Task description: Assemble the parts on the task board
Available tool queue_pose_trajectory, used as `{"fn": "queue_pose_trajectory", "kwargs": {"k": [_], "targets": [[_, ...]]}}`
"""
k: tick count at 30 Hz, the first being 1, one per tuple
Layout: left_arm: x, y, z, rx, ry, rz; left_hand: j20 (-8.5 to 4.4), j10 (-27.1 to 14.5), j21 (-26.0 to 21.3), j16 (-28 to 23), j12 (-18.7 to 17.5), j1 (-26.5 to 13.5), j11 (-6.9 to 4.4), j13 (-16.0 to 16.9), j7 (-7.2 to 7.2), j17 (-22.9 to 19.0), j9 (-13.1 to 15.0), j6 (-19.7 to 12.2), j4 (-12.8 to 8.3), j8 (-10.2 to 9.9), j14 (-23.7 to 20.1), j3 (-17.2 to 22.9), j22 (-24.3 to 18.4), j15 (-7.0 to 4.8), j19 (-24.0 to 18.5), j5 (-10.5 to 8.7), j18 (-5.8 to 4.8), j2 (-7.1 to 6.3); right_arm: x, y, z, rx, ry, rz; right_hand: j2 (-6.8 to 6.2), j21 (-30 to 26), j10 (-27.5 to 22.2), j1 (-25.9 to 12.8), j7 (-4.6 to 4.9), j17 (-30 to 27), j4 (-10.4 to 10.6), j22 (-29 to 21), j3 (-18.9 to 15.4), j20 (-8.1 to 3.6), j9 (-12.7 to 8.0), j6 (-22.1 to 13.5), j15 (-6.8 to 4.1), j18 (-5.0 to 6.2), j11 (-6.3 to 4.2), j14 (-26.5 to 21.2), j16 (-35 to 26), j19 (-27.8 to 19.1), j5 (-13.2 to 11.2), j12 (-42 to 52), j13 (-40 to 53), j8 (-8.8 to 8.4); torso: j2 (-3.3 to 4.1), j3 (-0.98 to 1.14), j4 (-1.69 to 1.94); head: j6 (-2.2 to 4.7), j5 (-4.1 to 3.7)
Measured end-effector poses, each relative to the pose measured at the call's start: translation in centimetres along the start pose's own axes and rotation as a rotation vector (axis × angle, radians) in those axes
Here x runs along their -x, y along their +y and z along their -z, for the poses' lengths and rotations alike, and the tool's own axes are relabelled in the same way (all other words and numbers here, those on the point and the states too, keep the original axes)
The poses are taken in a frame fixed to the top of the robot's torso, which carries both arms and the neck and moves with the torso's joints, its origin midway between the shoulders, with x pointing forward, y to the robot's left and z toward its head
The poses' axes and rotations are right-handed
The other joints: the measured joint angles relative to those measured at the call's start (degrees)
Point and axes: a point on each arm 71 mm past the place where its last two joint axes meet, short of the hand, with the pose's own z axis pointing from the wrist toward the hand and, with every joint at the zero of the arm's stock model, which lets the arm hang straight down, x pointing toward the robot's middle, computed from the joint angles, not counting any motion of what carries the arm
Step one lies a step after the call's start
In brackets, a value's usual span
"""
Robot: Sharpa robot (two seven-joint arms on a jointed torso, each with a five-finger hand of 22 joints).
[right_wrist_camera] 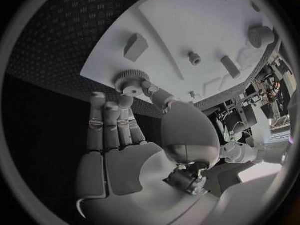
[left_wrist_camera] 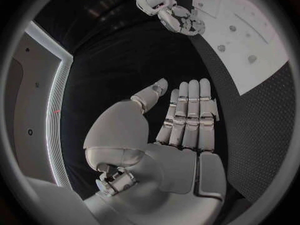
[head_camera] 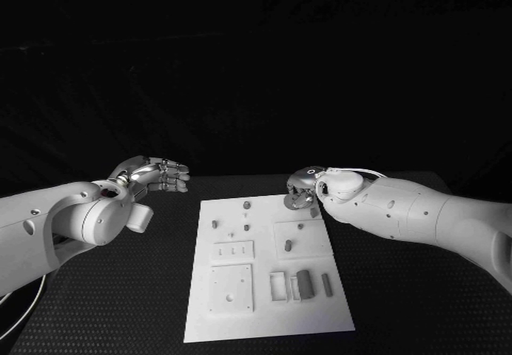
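Observation:
The white task board [head_camera: 316, 318] lies in the middle of the black table. My right hand [head_camera: 305, 188] hovers at the board's far right corner and pinches a round ridged grey part [right_wrist_camera: 130, 78] between its thumb and a fingertip [right_wrist_camera: 127, 98]; the same part [head_camera: 294, 201] sits low over the board [right_wrist_camera: 187, 20]. Its other fingers are stretched out beside the pinch. My left hand [head_camera: 156, 176] is open over the table, left of the board's far end. Its fingers [left_wrist_camera: 187, 110] lie straight and close together with nothing in them.
Small grey pegs [head_camera: 246, 205] stand near the board's far end. Grey blocks [head_camera: 304, 283] lie by the recesses near its front right. A block [right_wrist_camera: 135, 46] and a peg [right_wrist_camera: 195, 58] sit close to the right hand. Black matting [head_camera: 128, 296] surrounds the board.

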Motion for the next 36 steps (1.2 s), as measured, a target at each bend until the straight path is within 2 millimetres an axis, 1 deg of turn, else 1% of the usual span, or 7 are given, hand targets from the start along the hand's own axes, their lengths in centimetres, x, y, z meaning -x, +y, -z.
{"fn": "queue_pose_trajectory", "kwargs": {"k": [4,9,17,22,27,32,36], "targets": [[0.04,0.02,0.01,0.000,-0.001,0.000,0.00,0.0,0.0,0.0,0.0,-0.2,0.00,0.0,0.00,0.0,0.0,0.0,0.0,0.0,0.0,0.0,0.0,0.00,0.0,0.00,0.00,0.21,0.03,-0.29,0.02,-0.004,0.011,-0.005,2.16,0.0,-0.4,-0.4,-0.01,0.1,-1.8,0.0,0.1,0.21,-0.4,0.0,0.34,0.10,-0.18,-0.5,0.0,-0.6,0.0,0.5,-0.6,-0.49,0.00,-0.01,0.00,-0.04,-0.03],[-0.04,0.01,0.04,0.001,0.002,0.001,0.00,0.0,0.0,0.0,0.0,-0.2,0.00,0.1,0.00,0.0,0.0,0.0,0.0,0.0,0.0,0.0,0.0,0.00,0.0,0.00,0.00,0.21,0.04,-0.35,0.01,-0.003,0.016,-0.011,2.14,0.0,-0.4,-0.4,0.16,0.1,-2.8,0.0,0.1,0.41,-0.7,-0.2,0.62,0.12,-0.18,-0.8,-0.3,-0.8,0.0,0.8,-1.2,-1.28,0.01,-0.01,-0.02,-0.07,-0.14],[-0.02,0.03,0.04,0.001,0.003,0.001,0.00,0.0,0.0,-0.2,-0.2,-0.2,0.00,0.0,0.00,0.0,0.0,0.0,0.0,0.0,0.0,0.0,0.0,0.00,0.0,0.00,-0.01,0.21,0.01,-0.40,0.05,-0.004,0.017,-0.015,-3.79,-0.3,-1.5,1.0,1.76,0.0,-3.0,0.0,0.3,0.61,-2.2,-1.8,1.15,0.10,0.27,-1.4,-0.7,-1.0,0.0,1.4,-2.3,-2.49,0.02,-0.01,-0.01,-0.02,-0.28],[0.04,0.05,0.06,0.002,0.001,0.001,0.00,0.0,0.0,-0.2,-0.2,-0.2,0.00,0.1,0.00,0.0,0.0,0.0,0.0,0.0,0.0,0.0,0.0,0.00,0.0,0.00,0.00,0.21,-0.01,-0.43,0.07,-0.005,0.018,-0.016,-4.76,-0.3,-1.8,1.5,2.56,0.0,-3.1,0.0,0.4,0.62,-2.4,-2.6,1.43,0.03,0.30,-1.7,-0.9,-1.0,0.0,1.6,-2.6,-2.98,0.02,-0.02,0.01,-0.02,-0.31],[0.05,0.05,0.06,0.002,0.002,0.001,0.00,0.0,0.0,-0.2,-0.2,-0.2,0.00,0.1,0.00,0.0,0.0,0.0,0.0,0.0,0.0,0.0,0.0,0.00,0.0,0.00,-0.01,0.21,-0.03,-0.41,0.11,-0.004,0.021,-0.018,-4.74,-0.6,-2.2,1.5,2.56,0.0,-3.1,0.0,0.4,0.82,-2.5,-2.6,1.44,-0.05,0.63,-1.7,-0.9,-1.2,0.0,2.0,-2.8,-2.99,0.02,-0.02,0.01,-0.05,-0.35],[0.06,0.06,0.08,0.002,0.002,0.001,0.00,0.0,-0.2,-0.2,-0.2,-0.2,0.00,0.2,0.00,0.1,0.0,0.0,0.0,0.0,0.0,0.0,0.0,0.00,0.0,0.00,-0.01,0.21,0.01,-0.40,0.13,-0.003,0.028,-0.020,-2.56,-0.7,-2.2,3.7,1.78,0.1,-3.6,0.0,0.5,0.82,-2.3,-1.8,1.45,-0.18,0.67,-1.7,-0.9,-1.2,0.0,2.8,-3.3,-1.77,0.02,-0.02,0.00,-0.12,-0.37],[0.09,0.07,0.09,0.002,0.001,0.001,0.00,0.0,-0.2,-0.2,-0.2,-0.2,0.00,0.3,0.00,0.1,0.0,0.0,0.0,0.0,0.0,0.0,0.1,0.00,0.0,0.00,-0.01,0.21,0.06,-0.40,0.11,-0.003,0.034,-0.023,-1.17,-0.3,-2.2,5.0,1.73,0.1,-3.8,0.0,0.3,0.70,-1.8,-1.8,1.21,-0.35,0.67,-1.4,-0.9,-1.4,0.0,2.9,-3.7,-1.26,0.01,0.01,0.00,-0.20,-0.46]]}}
